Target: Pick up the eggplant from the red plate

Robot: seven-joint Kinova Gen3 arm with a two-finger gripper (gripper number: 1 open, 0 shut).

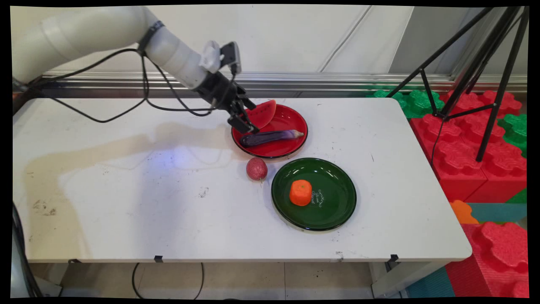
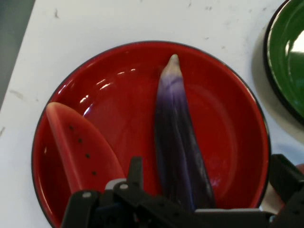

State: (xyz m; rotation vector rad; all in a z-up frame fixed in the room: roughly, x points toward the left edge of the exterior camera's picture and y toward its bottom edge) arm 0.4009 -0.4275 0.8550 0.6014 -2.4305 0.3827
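1. Purple aubergine lay flat in the red plate beside a watermelon slice.
2. My claw hovered over its stem-less end, spread wide to straddle it, holding nothing.
3. A green plate sat near on the worktop.

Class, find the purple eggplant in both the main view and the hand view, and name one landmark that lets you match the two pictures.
Main view: the eggplant lies across the red plate, just below the gripper.
Hand view: the eggplant runs up the picture's centre, rising between the fingers.
Shared landmark: the watermelon slice on the same plate.
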